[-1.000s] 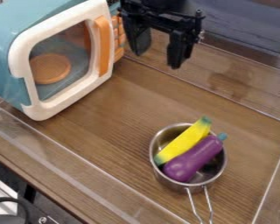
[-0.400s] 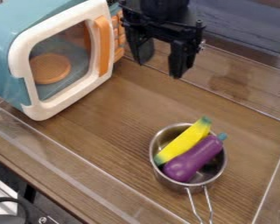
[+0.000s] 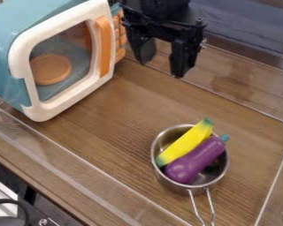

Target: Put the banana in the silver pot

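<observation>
Banana (image 3: 187, 141) lies in silver pot (image 3: 168, 169) w/ eggplant (image 3: 198, 159) just right of it, touching. Pot sits near-right on table (image 3: 120, 115); toy microwave (image 3: 49, 55) far left. Gripper (image 3: 161, 55) hangs far centre, right of microwave, well apart from pot.

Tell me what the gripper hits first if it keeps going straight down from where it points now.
Probably bare wooden table. The gripper, fingers open and empty, hangs beside the toy microwave, apart from the silver pot; depth is uncertain.

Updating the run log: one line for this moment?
yellow toy banana: in shiny silver pot, beside purple eggplant | black gripper: open, empty, raised
</observation>
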Robot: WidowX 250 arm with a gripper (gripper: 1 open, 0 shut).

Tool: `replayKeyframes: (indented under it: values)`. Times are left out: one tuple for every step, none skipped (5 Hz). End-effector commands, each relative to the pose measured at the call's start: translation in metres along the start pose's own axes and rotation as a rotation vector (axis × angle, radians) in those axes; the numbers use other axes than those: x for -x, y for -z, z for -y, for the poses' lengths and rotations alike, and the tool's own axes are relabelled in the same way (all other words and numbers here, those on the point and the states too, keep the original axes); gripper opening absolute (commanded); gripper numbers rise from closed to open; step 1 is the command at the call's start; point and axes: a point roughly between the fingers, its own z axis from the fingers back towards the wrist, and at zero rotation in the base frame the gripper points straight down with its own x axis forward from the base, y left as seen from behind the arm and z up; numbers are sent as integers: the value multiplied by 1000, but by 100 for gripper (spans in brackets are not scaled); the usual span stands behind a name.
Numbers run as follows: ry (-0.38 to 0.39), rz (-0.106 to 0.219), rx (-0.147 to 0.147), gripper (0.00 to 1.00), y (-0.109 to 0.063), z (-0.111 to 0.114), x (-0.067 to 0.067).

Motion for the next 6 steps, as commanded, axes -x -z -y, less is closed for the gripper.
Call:
replayKeyframes:
  values:
    - [2, 43, 6, 100, -8, -2, -2]
    - [4, 49, 13, 100, -7, -2, -3]
    - [6, 52, 21, 100, -5, -3, -3]
    - [8, 56, 28, 100, -3, -4, -4]
    - [5, 60, 31, 100, -1, -5, -10]
    - [-1, 69, 36, 100, 0, -7, -16]
